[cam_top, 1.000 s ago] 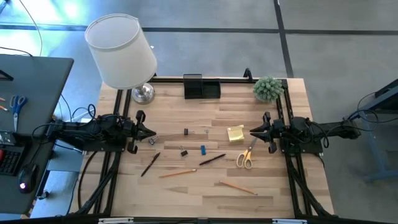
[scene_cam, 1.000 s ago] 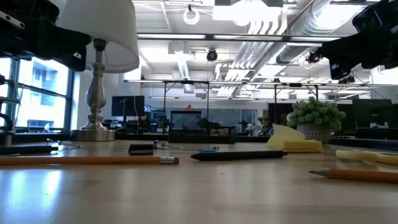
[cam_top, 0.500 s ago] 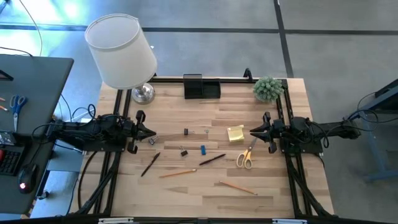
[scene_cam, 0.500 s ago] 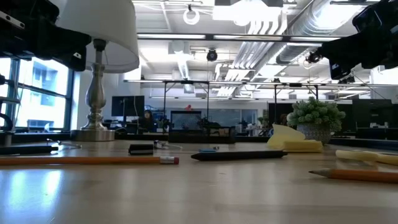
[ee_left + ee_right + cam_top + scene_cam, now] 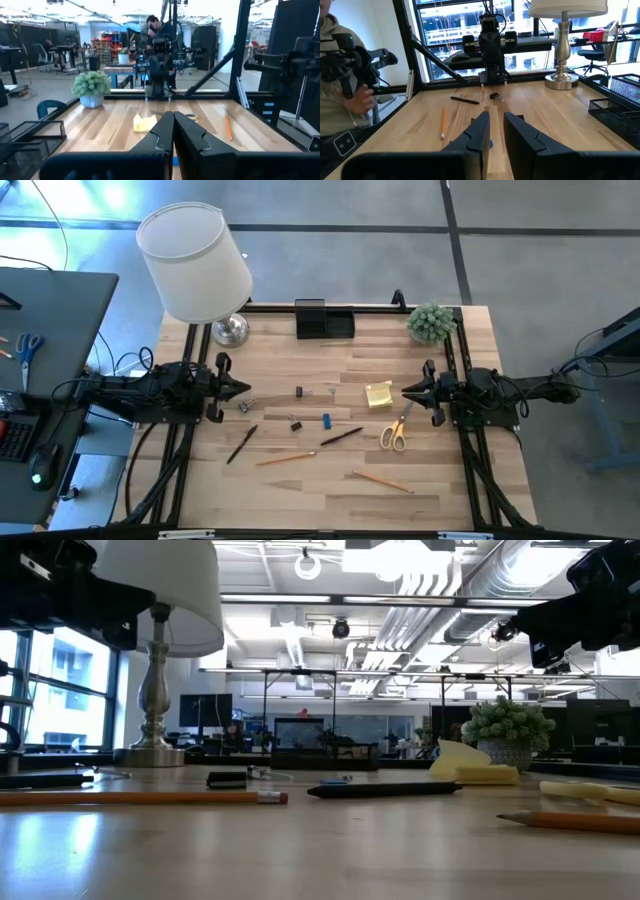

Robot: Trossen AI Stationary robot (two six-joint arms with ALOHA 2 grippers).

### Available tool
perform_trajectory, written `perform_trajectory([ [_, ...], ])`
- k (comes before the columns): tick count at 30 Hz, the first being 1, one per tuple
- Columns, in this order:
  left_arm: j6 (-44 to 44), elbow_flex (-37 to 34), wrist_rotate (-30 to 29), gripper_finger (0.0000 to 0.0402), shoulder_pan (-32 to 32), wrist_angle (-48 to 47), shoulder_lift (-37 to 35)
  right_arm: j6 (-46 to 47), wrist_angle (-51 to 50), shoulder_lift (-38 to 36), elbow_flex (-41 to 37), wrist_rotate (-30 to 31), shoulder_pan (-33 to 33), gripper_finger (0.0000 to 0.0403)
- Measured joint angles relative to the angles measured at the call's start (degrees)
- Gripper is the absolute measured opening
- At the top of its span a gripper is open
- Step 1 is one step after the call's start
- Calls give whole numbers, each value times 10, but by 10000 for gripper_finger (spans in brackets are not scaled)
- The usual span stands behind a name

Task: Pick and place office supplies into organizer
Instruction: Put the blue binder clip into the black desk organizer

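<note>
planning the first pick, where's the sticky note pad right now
In the high view the yellow sticky-note pad lies right of centre, just above the orange-handled scissors, near the right gripper.

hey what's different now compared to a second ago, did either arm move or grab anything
Only a small shift: the left gripper has shifted slightly toward the back of the table, and holds nothing. The right gripper stayed where it was, empty. The pencils, pens, orange-handled scissors, sticky-note pad and organizer lie just as before; nothing was picked up or set down.
</note>
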Motion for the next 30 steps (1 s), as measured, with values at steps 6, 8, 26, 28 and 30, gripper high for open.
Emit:
perform_trajectory([
  [6,0,0,0,1,0,-8,0,0,0,0,0,0,0,53],
  [8,0,0,0,1,0,0,0,0,0,0,0,0,0,53],
  [26,0,0,0,1,0,0,0,0,0,0,0,0,0,53],
  [28,0,0,0,1,0,0,0,0,0,0,0,0,0,53],
  [30,0,0,0,1,0,0,0,0,0,0,0,0,0,53],
])
